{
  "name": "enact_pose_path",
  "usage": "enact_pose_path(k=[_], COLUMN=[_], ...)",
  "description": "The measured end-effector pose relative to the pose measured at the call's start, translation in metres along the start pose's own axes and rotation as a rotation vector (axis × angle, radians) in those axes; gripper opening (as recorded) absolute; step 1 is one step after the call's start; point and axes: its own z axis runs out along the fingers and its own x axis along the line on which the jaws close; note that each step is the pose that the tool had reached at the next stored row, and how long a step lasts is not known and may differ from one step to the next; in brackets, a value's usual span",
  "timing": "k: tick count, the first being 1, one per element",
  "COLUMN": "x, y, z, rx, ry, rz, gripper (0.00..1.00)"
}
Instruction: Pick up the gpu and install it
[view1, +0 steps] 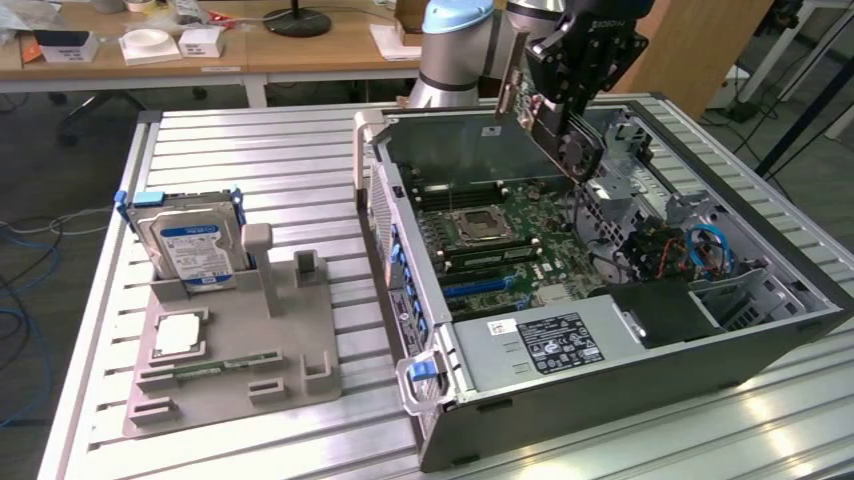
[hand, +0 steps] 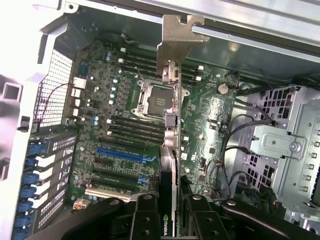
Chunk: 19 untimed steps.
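We see the gripper (view1: 571, 95) pinching the gpu (hand: 171, 120) on edge, in the air above the open case (view1: 561, 410) on the desk (view1: 240, 150). Pickup is done and the install is in hand (card not yet seated). We judge seating calls for lining its edge with a blue slot (hand: 122, 155).

Grey arm (view1: 445, 88), blue cap (view1: 458, 16), blk tool (view1: 577, 92)
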Motion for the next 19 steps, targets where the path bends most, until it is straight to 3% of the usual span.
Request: enact_pose_path(k=[19], x=[0.0000], y=[0.0000], z=[-0.0002], rx=[-0.0035], ry=[0.0024], rz=[-0.125], gripper=[0.26])
